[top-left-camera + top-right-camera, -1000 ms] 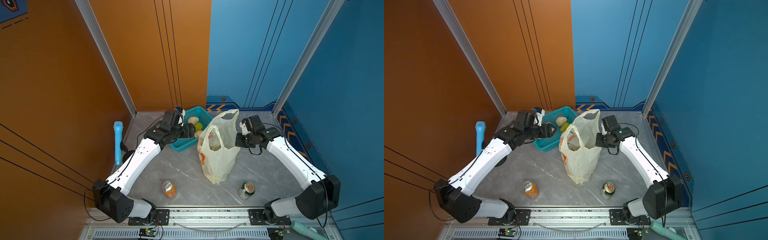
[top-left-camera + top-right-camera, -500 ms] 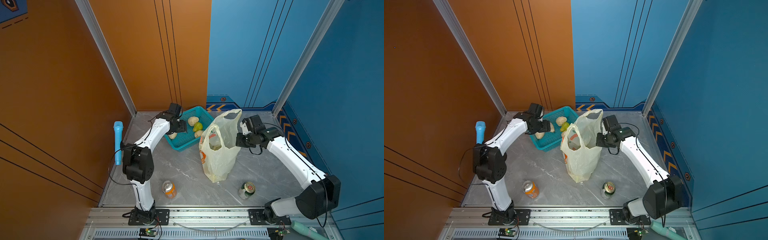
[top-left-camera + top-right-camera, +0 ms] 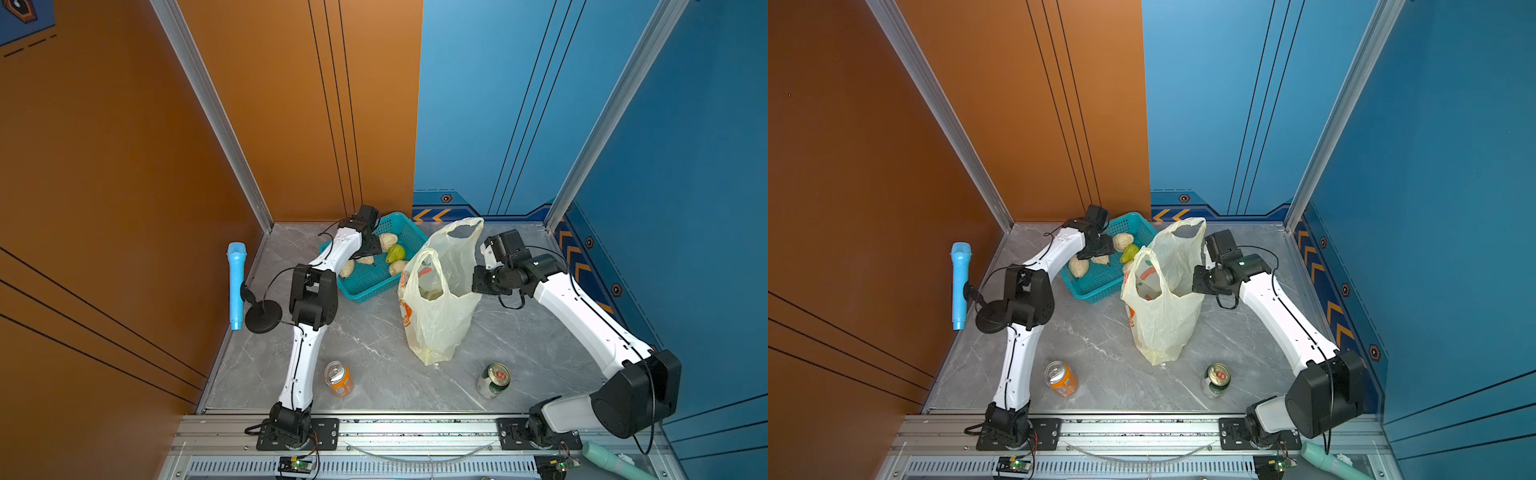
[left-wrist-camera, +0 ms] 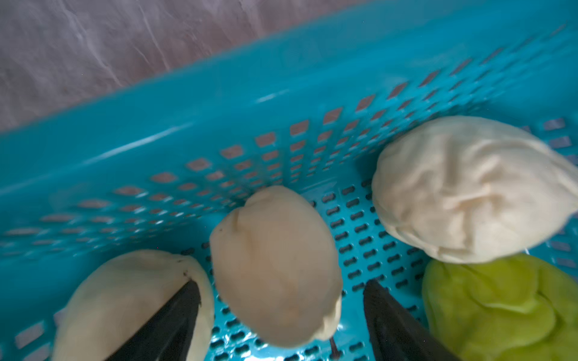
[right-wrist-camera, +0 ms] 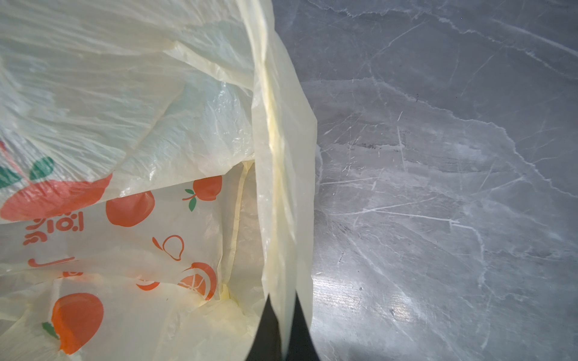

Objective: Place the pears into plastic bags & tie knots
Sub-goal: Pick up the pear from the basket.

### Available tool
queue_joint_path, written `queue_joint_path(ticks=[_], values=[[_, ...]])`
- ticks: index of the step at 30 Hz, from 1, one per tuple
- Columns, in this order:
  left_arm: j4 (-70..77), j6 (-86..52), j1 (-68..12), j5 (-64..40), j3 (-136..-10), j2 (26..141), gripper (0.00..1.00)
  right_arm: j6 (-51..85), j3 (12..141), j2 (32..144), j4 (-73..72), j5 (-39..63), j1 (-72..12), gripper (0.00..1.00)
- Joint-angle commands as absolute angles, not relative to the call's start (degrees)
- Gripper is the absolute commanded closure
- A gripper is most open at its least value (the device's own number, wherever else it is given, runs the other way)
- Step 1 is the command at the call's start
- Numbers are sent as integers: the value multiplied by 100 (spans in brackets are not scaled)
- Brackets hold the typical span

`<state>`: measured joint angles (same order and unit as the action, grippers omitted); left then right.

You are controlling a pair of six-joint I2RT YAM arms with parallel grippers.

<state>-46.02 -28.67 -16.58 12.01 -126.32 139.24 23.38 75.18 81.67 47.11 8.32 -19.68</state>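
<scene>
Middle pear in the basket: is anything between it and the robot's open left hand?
Nothing visible. The left gripper is open, jaws either side of the middle pear in the basket. One finger overlaps a neighbouring cream pear, which it might bump.

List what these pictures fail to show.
- Left gripper: fingertips hidden under its wrist in both top views.
- Plastic bag contents: too small in top views; folds obscure the right wrist view.
- Cream pear: partly behind the bag, top views.
- Yellow-green pear: cut off by left wrist view's edge.
</scene>
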Motion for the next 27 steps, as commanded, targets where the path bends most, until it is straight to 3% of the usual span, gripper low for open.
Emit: queue_joint_path(ticks=[1, 9, 19, 27], values=[[-4981, -3024, -1696, 1428, -12967, 14176, 19, 2408, 7525, 8139, 4760, 701, -1934, 100], [-4968, -2867, -1753, 1428, -12903, 13959, 46, 2435, 7454, 8106, 4659, 729, -1934, 100], [-4520, -2470, -2030, 1082, -11384, 11898, 52, 2329, 7453, 8052, 4614, 771, -1925, 100], [-3171, -2265, -2300, -611, -9597, 9750, 56, 2312, 7471, 8059, 4580, 917, -1925, 100]])
